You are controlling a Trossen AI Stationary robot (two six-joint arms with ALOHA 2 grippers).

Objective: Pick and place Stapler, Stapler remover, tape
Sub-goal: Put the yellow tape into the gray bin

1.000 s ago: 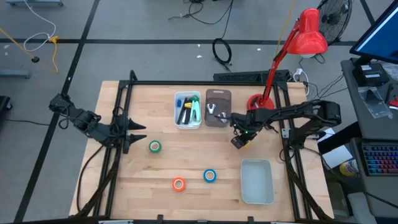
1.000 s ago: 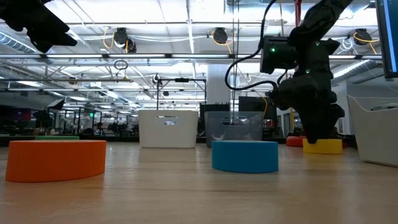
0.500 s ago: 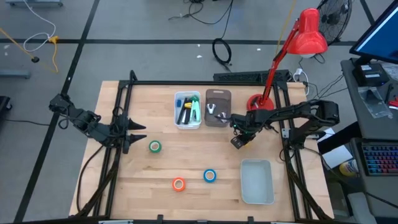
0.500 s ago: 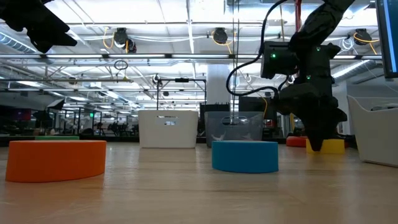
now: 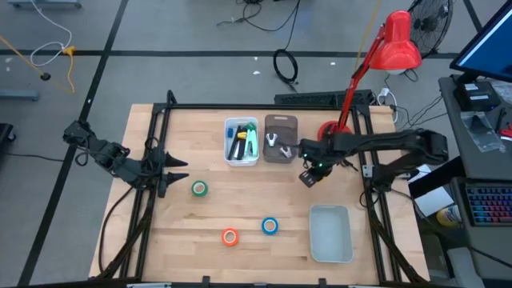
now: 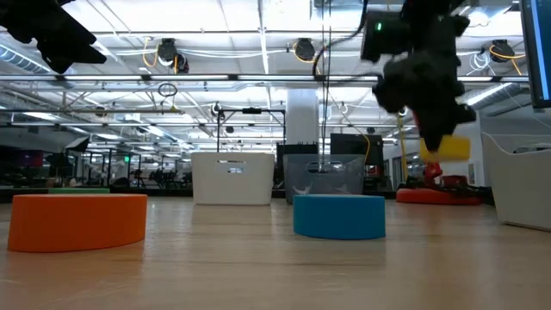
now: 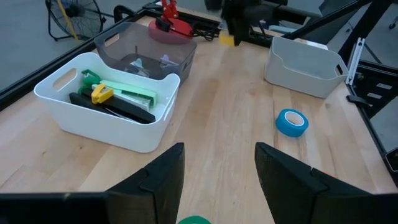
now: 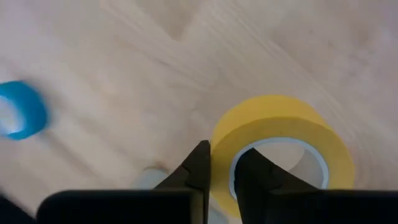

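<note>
- Gripping the yellow tape [image 8: 283,146] with the right end effector [image 8: 221,177]: pinched tight on the ring's wall, one finger in the hole and one outside.
- Held up in the air, off the worktop [image 5: 184,224], just in front of the grey bin [image 5: 280,138] and near the foot of the red lamp [image 5: 330,130].
- Most likely headed for the empty white tray [image 5: 330,232] (only a guess, since the white bin [image 5: 242,142] already holds tools).
- To do it well: keep the squeeze firm, because a thin pinch on one side may let the ring swing or tip.
- Move slowly and keep the ring level.
- Stay high enough to pass over the tray's wall, then come down over the middle of the tray before letting go.
- Let go low, so no bounce and no roll.
- Watch the lamp's arm and the dark frame rail on that side of the worktop; not much room there.
- Plenty of bare wood between the ring and the tray, so a short, straight way.
- Blue tape [image 5: 270,226], orange tape [image 5: 230,236] and green tape [image 5: 199,188] lying flat farther over, well apart from that way.
- Left end effector [image 5: 180,172] waiting with fingers apart and holding nothing, at the other side of the worktop, near the green tape.
</note>
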